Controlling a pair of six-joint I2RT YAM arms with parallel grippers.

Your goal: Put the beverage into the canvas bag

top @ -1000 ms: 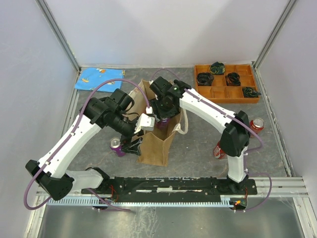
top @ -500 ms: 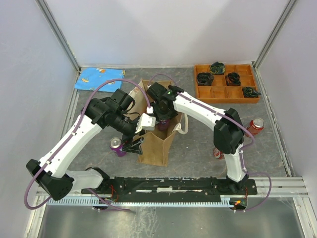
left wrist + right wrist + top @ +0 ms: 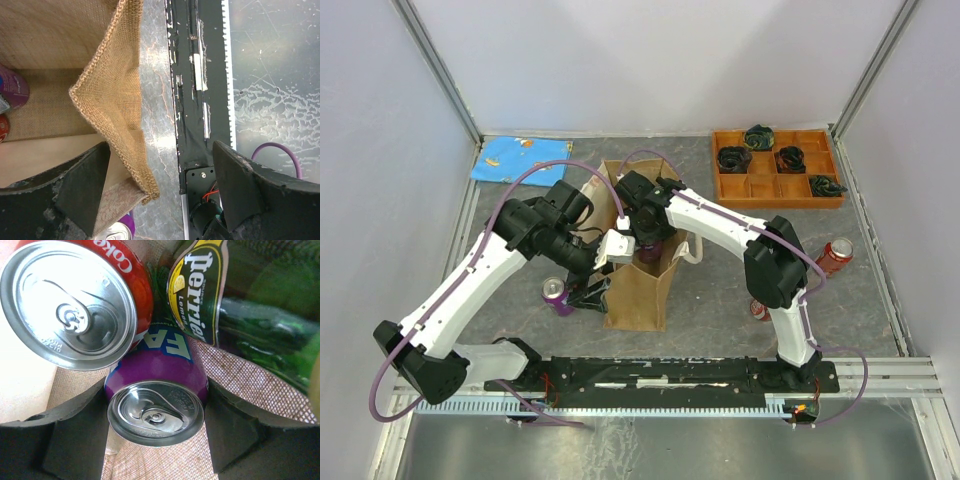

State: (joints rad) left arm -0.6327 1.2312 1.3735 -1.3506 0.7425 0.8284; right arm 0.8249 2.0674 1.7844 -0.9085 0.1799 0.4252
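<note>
Hanging in the mouth of the canvas bag, top view: right gripper. Left gripper sits at the bag's near-left rim.

Left wrist: fingers spread wide, rim corner btwn them, not clamped.

Right wrist: fingers pinch the purple can, upright inside the bag, touching a red can & a green bottle.

My jaws stand wide apart, one either side of the canvas bag rim; a purple can sits inside.
</note>
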